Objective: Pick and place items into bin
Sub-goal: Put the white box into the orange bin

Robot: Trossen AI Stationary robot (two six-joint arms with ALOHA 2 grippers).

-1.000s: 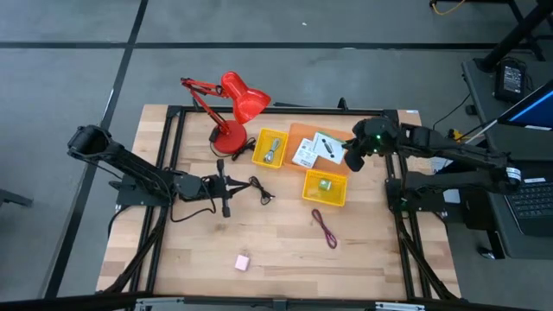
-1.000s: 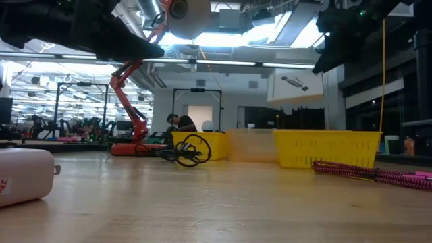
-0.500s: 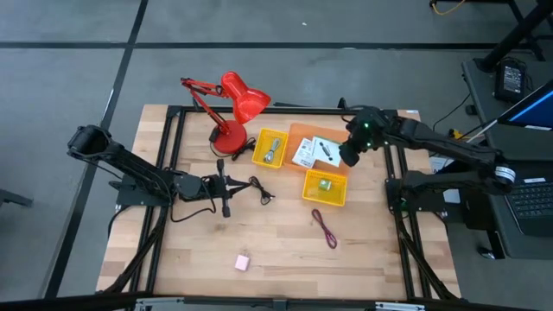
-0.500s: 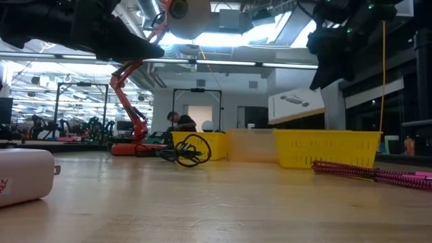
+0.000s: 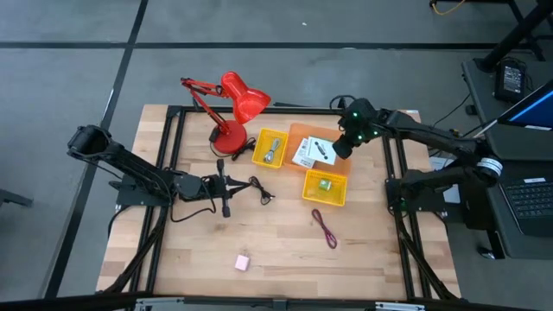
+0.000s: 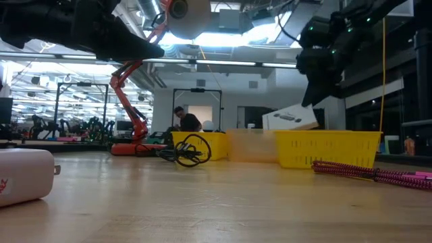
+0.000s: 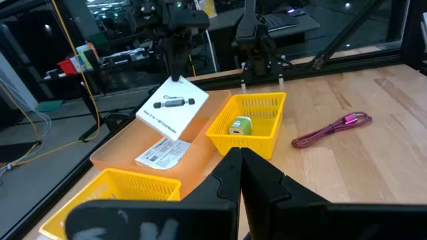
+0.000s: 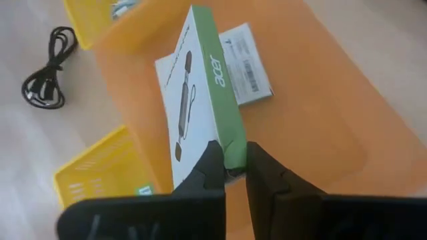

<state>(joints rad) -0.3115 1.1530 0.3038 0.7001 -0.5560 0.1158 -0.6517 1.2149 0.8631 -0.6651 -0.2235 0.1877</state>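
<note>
My right gripper [image 8: 230, 152] is shut on a white box with a green side [image 5: 320, 149], held tilted over the orange tray [image 5: 298, 133]. A white card with a barcode [image 7: 161, 153] lies flat in that tray. My left gripper [image 7: 239, 155] is shut on nothing and hangs raised over the table's left half [image 5: 232, 184], near the coiled black cable [image 5: 259, 188]. A coiled grey cable lies in the left yellow bin [image 5: 270, 149]. A green block sits in the right yellow bin [image 5: 325, 187]. The maroon cord [image 5: 325, 228] and the pink block [image 5: 242, 261] lie on the bare wood. My right gripper pinches the box between its two fingers across the narrow green side [image 8: 225, 137], at one end of the box. The fingers [image 7: 179, 67] come from above, pointing down. The box hangs below them, tilted, over the tray; whether its low corner [image 7: 141, 119] touches the tray, I cannot tell.
A red desk lamp [image 5: 232, 108] stands at the far edge, left of the bins. A black frame [image 5: 173, 138] runs around the table. Open wood [image 5: 276, 250] lies along the near side. A person [image 6: 183, 121] shows in the room beyond.
My right gripper has moved toward the table's left and come down with the box, which now hangs lower over the orange tray and has kept its tilt. It has stayed shut on the box.
</note>
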